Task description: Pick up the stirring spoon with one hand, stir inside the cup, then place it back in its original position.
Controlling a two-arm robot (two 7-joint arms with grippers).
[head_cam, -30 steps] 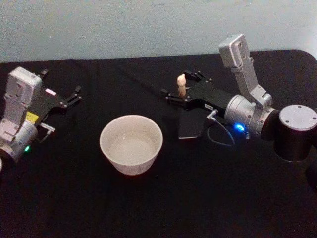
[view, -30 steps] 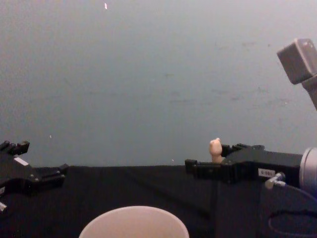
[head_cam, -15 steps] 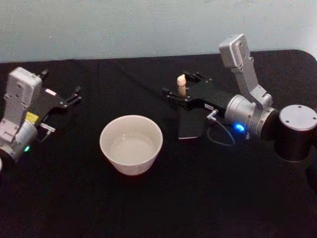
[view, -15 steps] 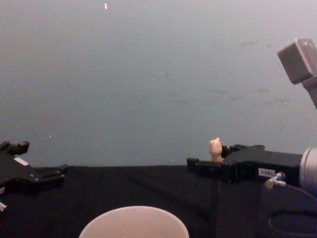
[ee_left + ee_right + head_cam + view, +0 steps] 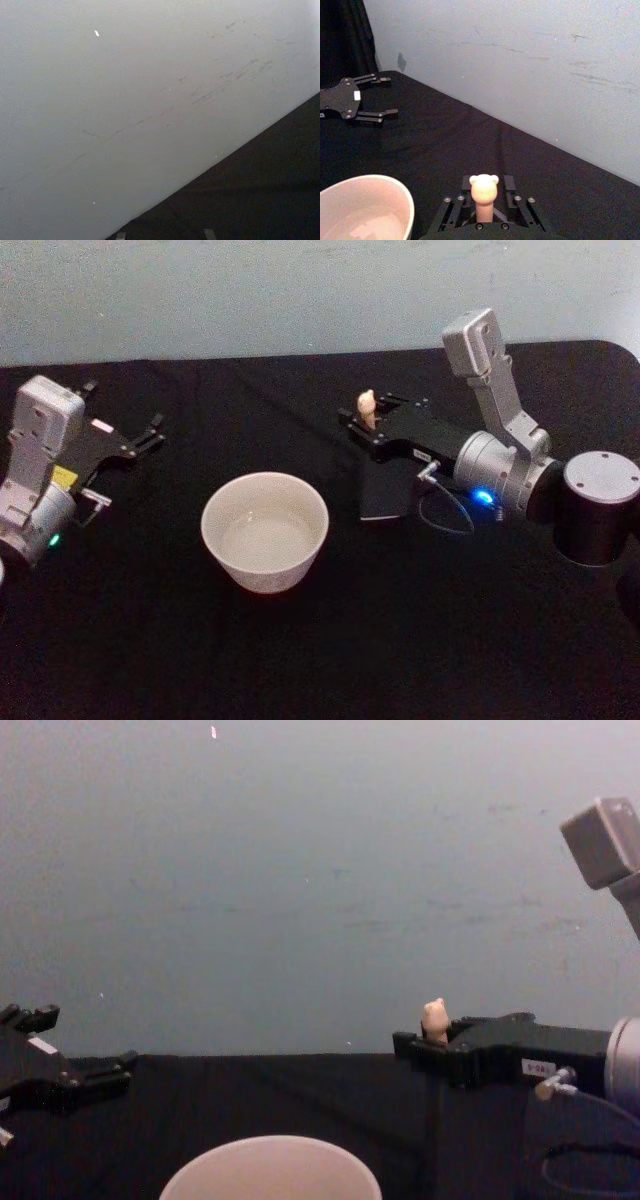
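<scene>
Your right gripper (image 5: 362, 420) sat around the stirring spoon's (image 5: 483, 194) upright handle, which rose from the holder (image 5: 385, 495) beneath it; you could not tell whether it had clamped. The left gripper (image 5: 155, 432), jaws apart, sat well off beyond the cup (image 5: 265, 530).

Two silver-grey arms, each tipped with a flat black gripper bearing a white label. The left gripper (image 5: 125, 412) has a yellow sticker (image 5: 64, 476) and a green light (image 5: 52, 538) at its wrist. By the right gripper (image 5: 365, 412): a glowing blue light (image 5: 484, 497), a thin looping cable (image 5: 445, 520), a boxy silver camera housing (image 5: 470, 340), and screws dotting the grey joint cap (image 5: 602, 478).
</scene>
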